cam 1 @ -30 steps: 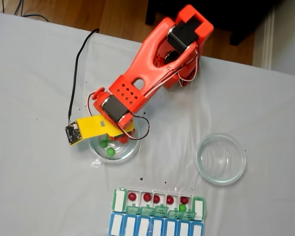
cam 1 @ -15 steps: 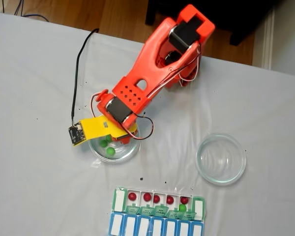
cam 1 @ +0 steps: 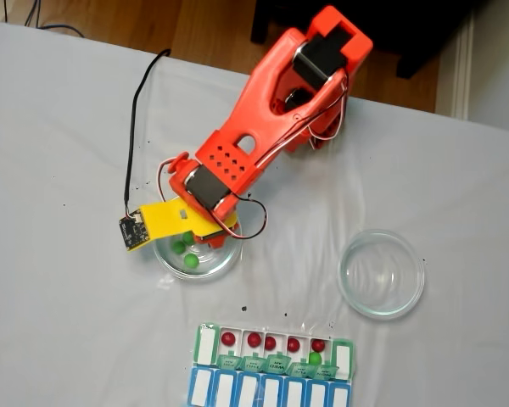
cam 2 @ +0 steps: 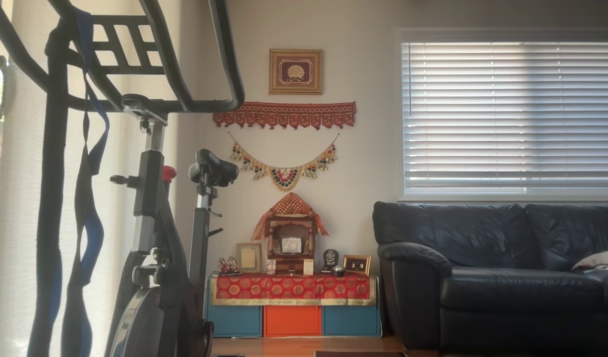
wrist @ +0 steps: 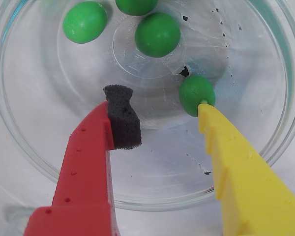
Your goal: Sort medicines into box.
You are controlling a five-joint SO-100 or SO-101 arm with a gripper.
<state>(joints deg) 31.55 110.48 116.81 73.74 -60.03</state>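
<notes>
We have our gripper (wrist: 157,110) down in the dish (wrist: 280,142), fingers apart, nothing held. The nearest green ball (wrist: 196,94) touches the yellow finger's (wrist: 236,162) tip, just outside the gap, so we'd shift right. Three more lie beyond; the box (cam 1: 271,349) is well apart

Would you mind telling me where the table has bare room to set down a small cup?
The white table is bare left of the dish holding green balls, and between that dish and the empty glass dish. It is crowded around the arm, the open gripper and the pill organizer.
</notes>
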